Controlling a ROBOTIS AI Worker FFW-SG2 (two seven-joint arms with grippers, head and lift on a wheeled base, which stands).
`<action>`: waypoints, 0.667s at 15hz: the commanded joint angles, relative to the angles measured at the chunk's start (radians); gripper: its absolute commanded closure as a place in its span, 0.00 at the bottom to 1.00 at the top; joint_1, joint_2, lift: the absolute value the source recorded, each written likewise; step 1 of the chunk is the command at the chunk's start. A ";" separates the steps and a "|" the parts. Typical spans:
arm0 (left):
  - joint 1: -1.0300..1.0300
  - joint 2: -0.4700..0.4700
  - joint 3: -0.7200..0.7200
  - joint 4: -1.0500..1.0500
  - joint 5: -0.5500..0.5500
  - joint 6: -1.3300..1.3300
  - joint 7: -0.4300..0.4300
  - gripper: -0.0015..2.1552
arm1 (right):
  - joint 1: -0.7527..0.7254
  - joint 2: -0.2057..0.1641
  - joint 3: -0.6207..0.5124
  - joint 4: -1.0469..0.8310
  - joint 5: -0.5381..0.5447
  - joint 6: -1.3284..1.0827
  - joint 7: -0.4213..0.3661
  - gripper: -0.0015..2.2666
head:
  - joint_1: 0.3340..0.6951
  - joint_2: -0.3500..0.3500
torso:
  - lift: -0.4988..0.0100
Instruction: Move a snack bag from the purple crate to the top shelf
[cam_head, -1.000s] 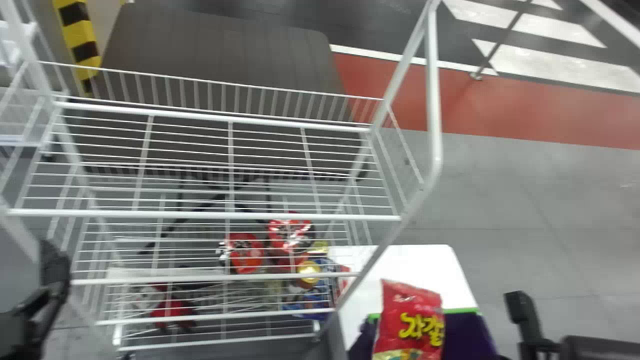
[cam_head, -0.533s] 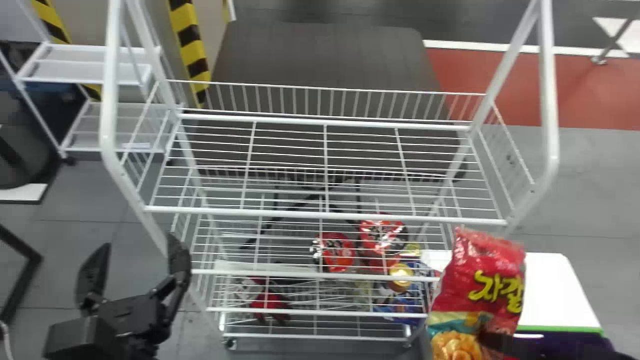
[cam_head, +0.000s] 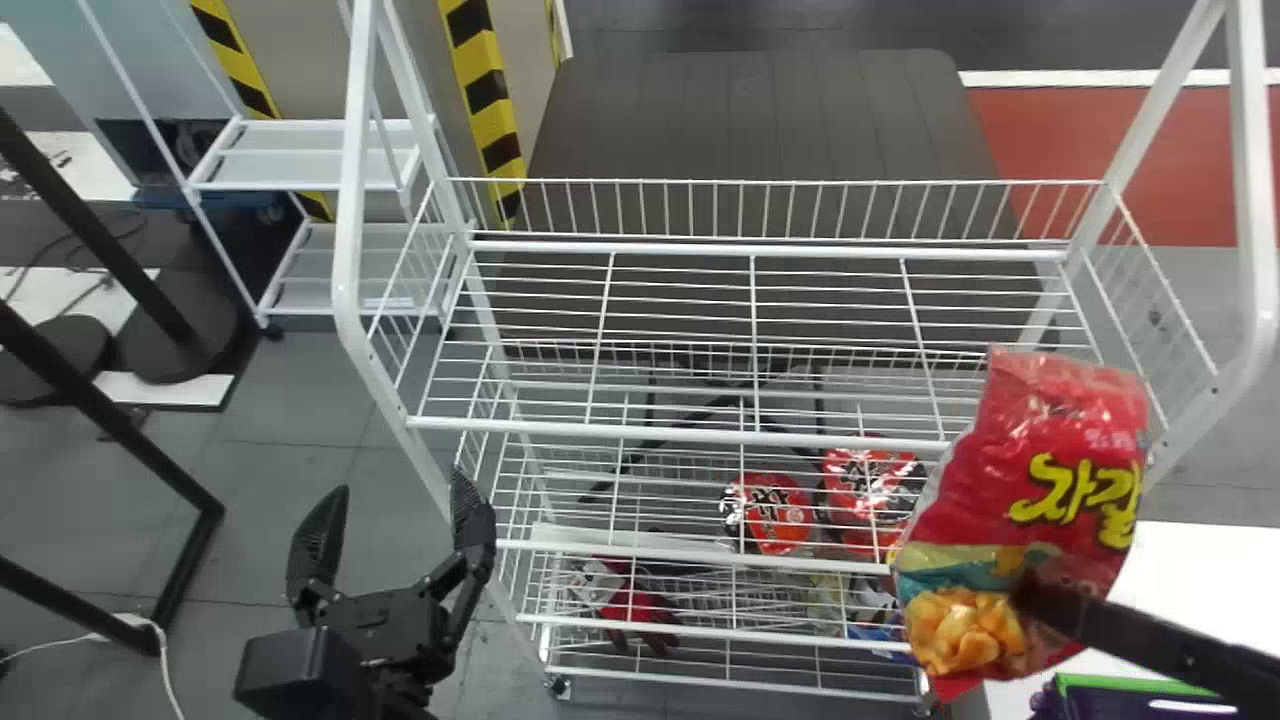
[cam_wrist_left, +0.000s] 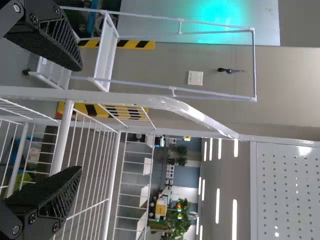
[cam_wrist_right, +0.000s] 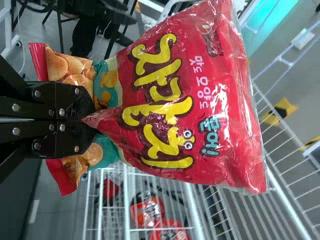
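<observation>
Before the right front corner of the rack's top shelf (cam_head: 680, 433), the robot's right pincer (cam_head: 1035, 598) clamped a red snack bag (cam_head: 1065, 420) by its lower part, the bag leaning slightly. Left of the shelf, the left pincer (cam_head: 395, 505) stood wide open and empty. Red packages (cam_head: 770, 512) lay beneath the shelf; the purple crate (cam_head: 1090, 706) sat below, toward its right.

The plump red snack bag (cam_head: 1060, 440) (creased where pinched) tilts near the top shelf (cam_head: 640, 431), right end.
</observation>
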 joint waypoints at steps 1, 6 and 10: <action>0.001 0.000 -0.003 -0.002 -0.003 0.000 0.001 0.05 | -0.060 0.003 0.008 -0.003 -0.027 0.005 -0.035 0.88 | 1.00 0.65 | 0.98; 0.002 0.000 -0.003 -0.003 -0.005 0.000 0.001 0.05 | -0.088 0.003 0.143 0.002 -0.072 -0.224 -0.252 0.88 | 1.00 0.65 | 0.98; 0.005 -0.002 -0.001 -0.003 -0.008 0.000 0.004 0.05 | -0.166 0.003 0.240 0.026 -0.046 -0.384 -0.342 0.88 | 1.00 0.69 | 0.98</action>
